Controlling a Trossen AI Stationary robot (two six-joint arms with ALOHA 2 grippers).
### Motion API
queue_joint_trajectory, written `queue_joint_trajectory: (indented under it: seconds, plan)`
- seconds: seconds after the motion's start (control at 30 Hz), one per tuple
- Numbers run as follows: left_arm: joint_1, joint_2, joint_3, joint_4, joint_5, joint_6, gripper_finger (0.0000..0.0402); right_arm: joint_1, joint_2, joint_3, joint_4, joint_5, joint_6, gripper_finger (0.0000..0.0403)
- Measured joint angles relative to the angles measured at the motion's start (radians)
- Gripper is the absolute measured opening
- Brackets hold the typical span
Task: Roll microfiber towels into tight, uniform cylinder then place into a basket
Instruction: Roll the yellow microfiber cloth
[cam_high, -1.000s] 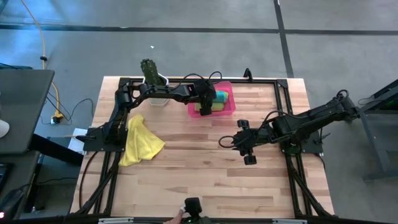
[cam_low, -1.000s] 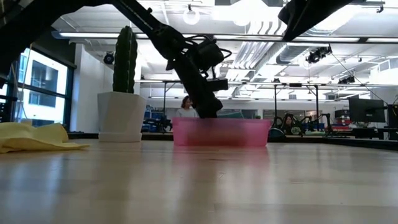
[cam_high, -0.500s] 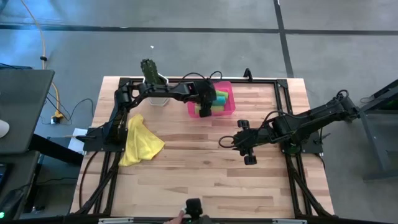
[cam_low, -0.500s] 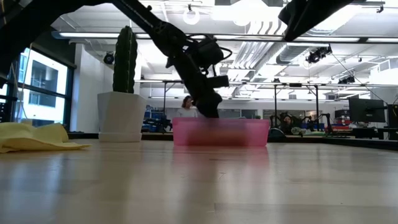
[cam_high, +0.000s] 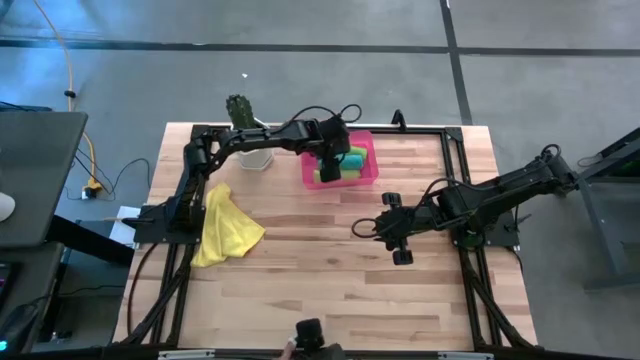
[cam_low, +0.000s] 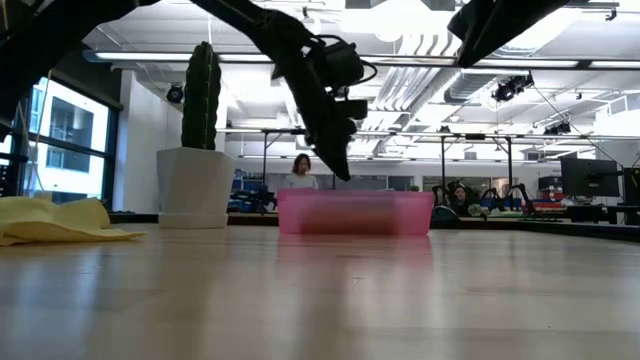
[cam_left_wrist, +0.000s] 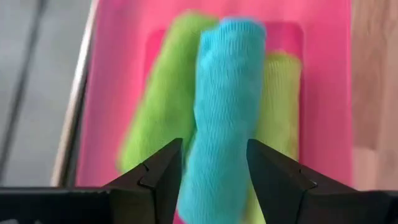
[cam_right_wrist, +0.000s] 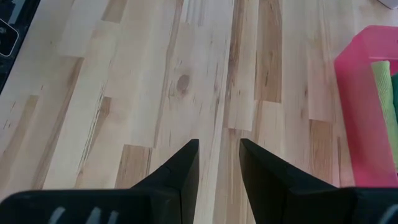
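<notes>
The left gripper (cam_left_wrist: 214, 171) hangs just above the pink basket (cam_high: 340, 160), its fingers spread with nothing between them; under it a teal roll (cam_left_wrist: 221, 106) lies on top of two lime green rolls (cam_left_wrist: 158, 106) inside the basket. Perched like that, the teal roll looks likely to slide off or loosen if a finger brushes it as the arm leaves the basket. The yellow towel (cam_high: 228, 225), well away from the basket near the table's (cam_high: 330, 280) left edge, lies crumpled and unrolled; gathering it from that heap risks a lumpy, uneven roll. The right gripper (cam_right_wrist: 217, 165) waits over bare wood some way in front of the basket, fingers slightly apart and empty.
</notes>
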Motion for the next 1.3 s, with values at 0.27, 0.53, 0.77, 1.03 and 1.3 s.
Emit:
queue_joint_trajectory:
  seconds: [0.27, 0.53, 0.77, 1.03, 1.3]
  plan:
    - [-0.064, 0.001, 0.083, -0.404, 0.127, -0.254, 0.0161, 0.000, 0.000, 0.000, -0.073, -0.156, -0.079, 0.0108]
    - [-0.235, 0.001, 0.083, -0.694, 0.061, -0.273, 0.0150, -0.001, 0.000, 0.000, -0.094, -0.259, -0.130, 0.0108]
    - [-0.374, -0.023, 0.080, -0.826, 0.057, -0.280, 0.0141, -0.001, 0.000, 0.000, -0.092, -0.255, -0.087, 0.0108]
    - [-0.515, -0.117, 0.081, -0.849, 0.056, -0.395, 0.0140, -0.001, 0.000, 0.000, -0.082, -0.255, -0.086, 0.0108]
    - [-0.650, -0.159, 0.080, -0.825, -0.026, -0.516, 0.0140, -0.001, 0.000, 0.000, -0.075, -0.254, -0.086, 0.0108]
